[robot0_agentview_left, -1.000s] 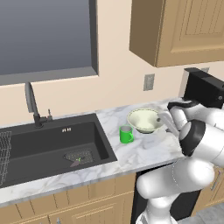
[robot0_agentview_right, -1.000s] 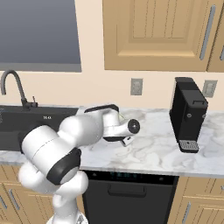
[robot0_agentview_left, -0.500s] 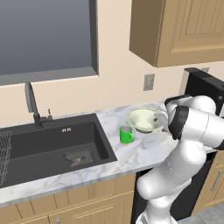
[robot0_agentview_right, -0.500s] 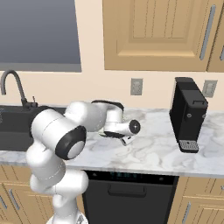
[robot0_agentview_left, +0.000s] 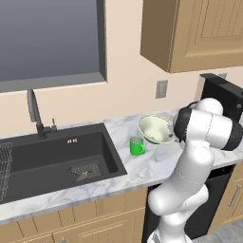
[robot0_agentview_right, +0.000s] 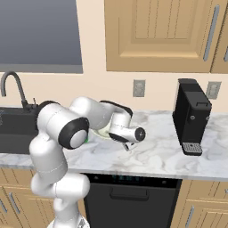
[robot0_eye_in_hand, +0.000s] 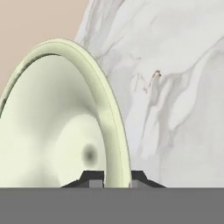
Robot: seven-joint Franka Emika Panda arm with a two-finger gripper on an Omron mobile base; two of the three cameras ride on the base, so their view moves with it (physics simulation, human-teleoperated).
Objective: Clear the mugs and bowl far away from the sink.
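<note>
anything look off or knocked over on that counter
Nothing stands out. The bowl is tilted in my grip over the marble counter with the green mug upright beside it, nothing spilled. The end effector is shut on the bowl's rim, one finger inside and one outside.

Beige wall (robot0_agentview_left: pixel 128 85), dark window (robot0_agentview_left: pixel 47 38), wooden cabinets (robot0_agentview_right: pixel 156 35), marble counter (robot0_agentview_right: pixel 156 156), black coffee machine (robot0_agentview_right: pixel 191 116)
</note>
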